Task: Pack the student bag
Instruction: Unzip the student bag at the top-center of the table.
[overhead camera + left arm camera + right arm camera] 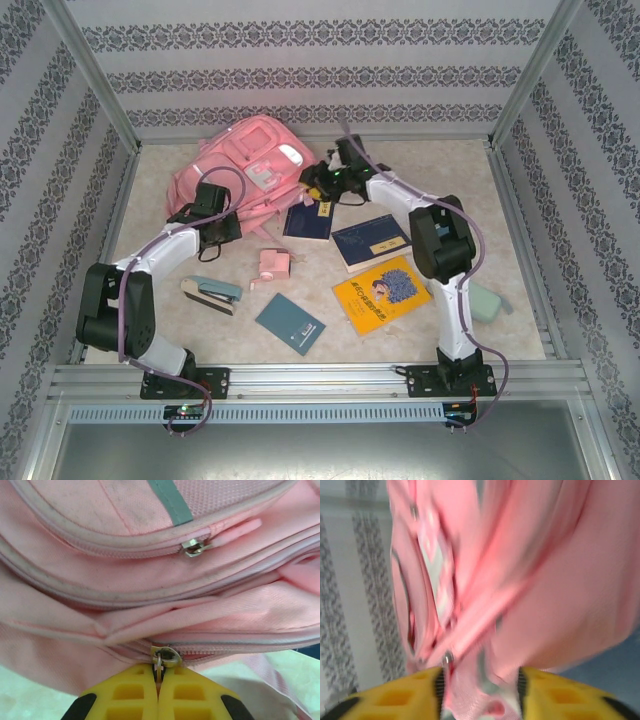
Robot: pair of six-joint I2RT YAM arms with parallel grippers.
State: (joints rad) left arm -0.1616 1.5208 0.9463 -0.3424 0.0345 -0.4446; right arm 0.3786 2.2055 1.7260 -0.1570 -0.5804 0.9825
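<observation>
The student bag (250,165), a large pink backpack, lies at the back of the table. My left gripper (212,208) is at its near left edge. In the left wrist view the yellow fingers (130,695) are shut on the metal zipper pull (158,664) of a lower zipper, and the bag (100,510) rises behind them. My right gripper (318,181) is at the bag's right side. Its jaws (480,680) stand apart with loose pink fabric (470,695) of the bag between them; that view is blurred.
In front of the bag lie a dark blue book (308,221), a navy book (370,242), a yellow book (380,293), a teal notebook (290,323), a stapler (212,293), a small pink item (272,265) and a mint case (487,300).
</observation>
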